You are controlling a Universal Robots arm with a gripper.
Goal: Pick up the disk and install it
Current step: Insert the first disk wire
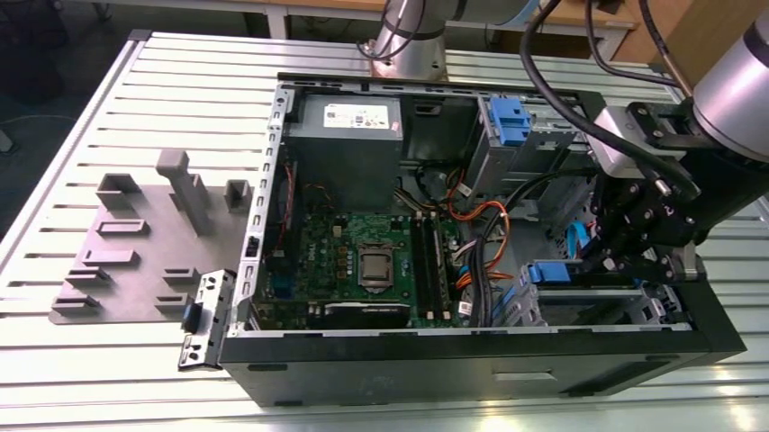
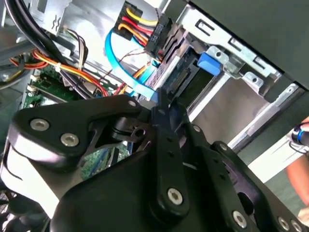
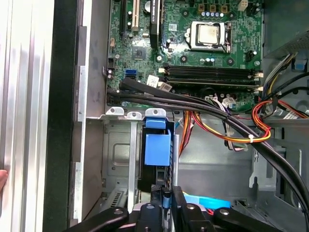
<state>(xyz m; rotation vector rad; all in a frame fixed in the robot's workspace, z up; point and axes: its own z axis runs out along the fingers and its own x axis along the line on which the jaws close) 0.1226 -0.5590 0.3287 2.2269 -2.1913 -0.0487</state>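
Observation:
The disk [image 3: 157,149] stands on edge in the grey drive bay [image 3: 116,154] at the corner of the open computer case [image 1: 481,360], its blue end tab toward the motherboard. In the exterior view the disk's blue tab [image 1: 550,273] shows at the case's right front, with my gripper [image 1: 601,264] right beside it. My gripper [image 3: 165,195] is shut on the disk's blue carrier edge, the black fingers [image 3: 155,193] close together. In the second wrist view the disk [image 2: 186,79] lies just past my gripper [image 2: 159,104].
Orange, red and black cable bundles [image 3: 231,125] and a light-blue flat cable [image 2: 116,58] cross close to the bay. The motherboard [image 1: 360,261], a power-supply box [image 1: 348,126] and a blue-latched cage [image 1: 510,121] fill the case. A person's hand [image 2: 301,159] is near the case's outer wall.

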